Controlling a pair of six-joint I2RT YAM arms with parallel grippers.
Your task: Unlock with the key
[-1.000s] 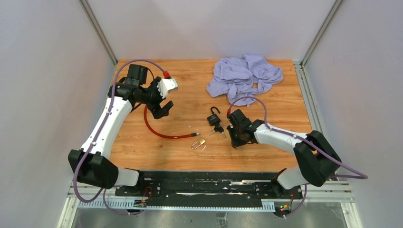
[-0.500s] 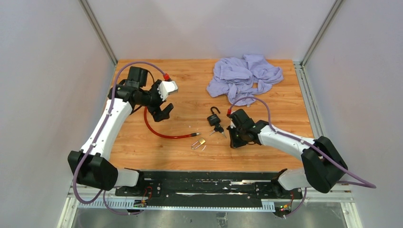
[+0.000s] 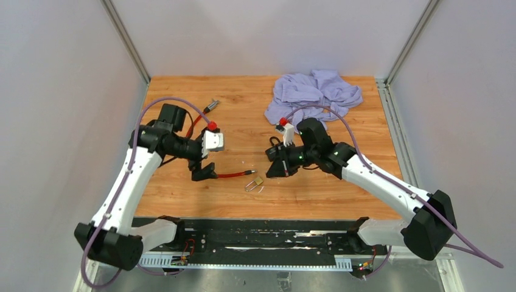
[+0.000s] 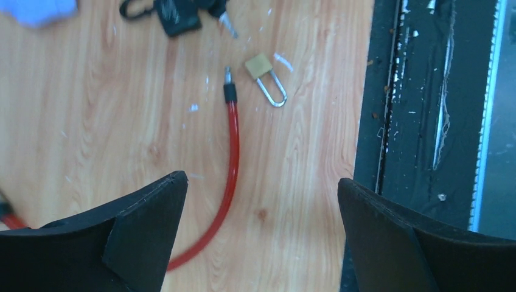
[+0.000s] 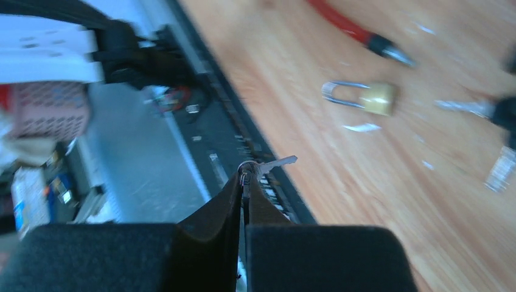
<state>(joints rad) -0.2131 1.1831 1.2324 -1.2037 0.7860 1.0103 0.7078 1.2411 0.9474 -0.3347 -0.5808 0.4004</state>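
My right gripper (image 5: 244, 177) is shut on a small silver key (image 5: 275, 164) and holds it above the middle of the table; in the top view it (image 3: 282, 166) hangs right of a brass padlock (image 3: 258, 181). The brass padlock lies shackle closed, and also shows in the left wrist view (image 4: 260, 65) and the right wrist view (image 5: 375, 98). A black padlock (image 4: 176, 13) with its own keys lies just behind it, shackle open. My left gripper (image 4: 261, 180) is open and empty above a red cable lock (image 4: 232, 140), left of the brass padlock.
A crumpled purple cloth (image 3: 313, 94) lies at the back right of the wooden table. The red cable (image 3: 232, 175) curves from the left arm toward the brass padlock. A black rail (image 3: 261, 234) runs along the near edge.
My right gripper has lifted off the table, swung up and left and turned over the black padlock. My left gripper has moved nearer, over the red cable.
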